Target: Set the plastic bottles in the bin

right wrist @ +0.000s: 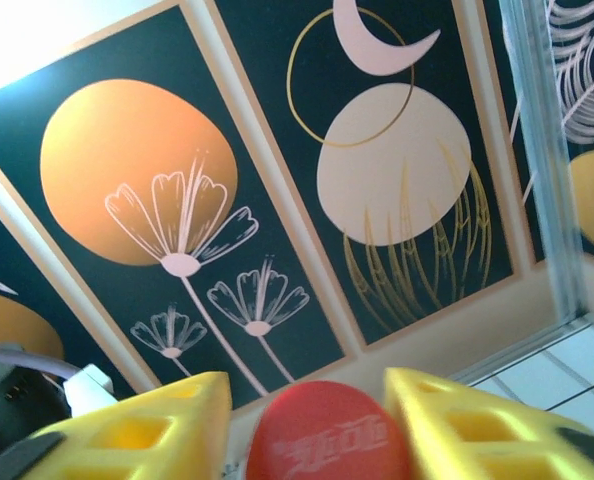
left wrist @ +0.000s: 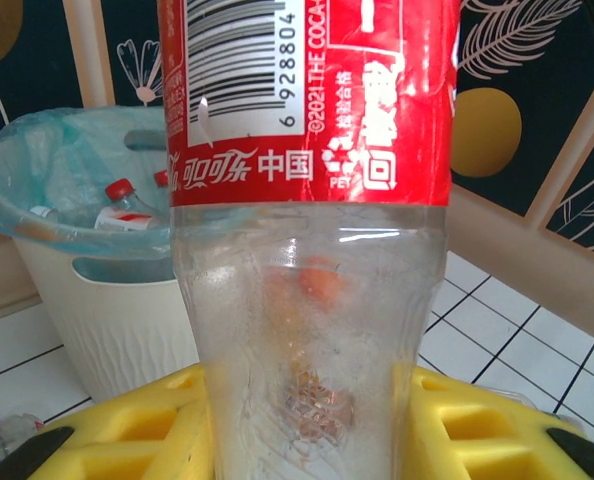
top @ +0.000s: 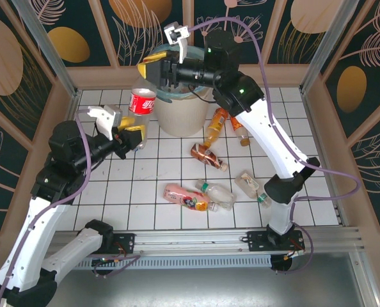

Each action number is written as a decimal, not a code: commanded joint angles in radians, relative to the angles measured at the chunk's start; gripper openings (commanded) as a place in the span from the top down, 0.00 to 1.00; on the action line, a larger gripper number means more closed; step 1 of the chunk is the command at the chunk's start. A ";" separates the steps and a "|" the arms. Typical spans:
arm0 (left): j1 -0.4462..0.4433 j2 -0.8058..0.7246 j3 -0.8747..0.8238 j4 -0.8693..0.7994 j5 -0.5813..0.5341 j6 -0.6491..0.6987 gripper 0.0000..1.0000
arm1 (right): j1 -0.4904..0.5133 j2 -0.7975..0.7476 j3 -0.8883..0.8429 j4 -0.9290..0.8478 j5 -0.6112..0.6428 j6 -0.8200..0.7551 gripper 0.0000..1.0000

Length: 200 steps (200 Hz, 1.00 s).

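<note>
Tiled table (top: 177,167), left tool (top: 137,132) clamping plastic bottle (left wrist: 307,300), top cropped

Left pincer (top: 136,135) clamped low, right pincer (top: 150,69) raised.

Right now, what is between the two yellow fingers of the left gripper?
A clear bottle with a red label stands upright between them. The left wrist view shows the left gripper shut on it, with a yellow finger against each side.
</note>
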 commanded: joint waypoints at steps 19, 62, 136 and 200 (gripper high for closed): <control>-0.003 -0.025 -0.028 0.055 -0.019 0.030 0.70 | -0.004 0.015 0.039 0.002 -0.034 -0.002 0.71; -0.003 -0.073 -0.090 0.165 -0.041 0.009 0.44 | -0.005 -0.002 0.053 -0.039 0.065 -0.039 0.96; -0.004 -0.143 -0.177 0.323 -0.306 -0.035 0.01 | -0.067 -0.055 0.122 -0.005 0.219 -0.111 1.00; -0.003 -0.190 -0.315 0.349 -0.459 -0.084 0.02 | -0.154 -0.033 0.174 0.085 0.543 -0.358 1.00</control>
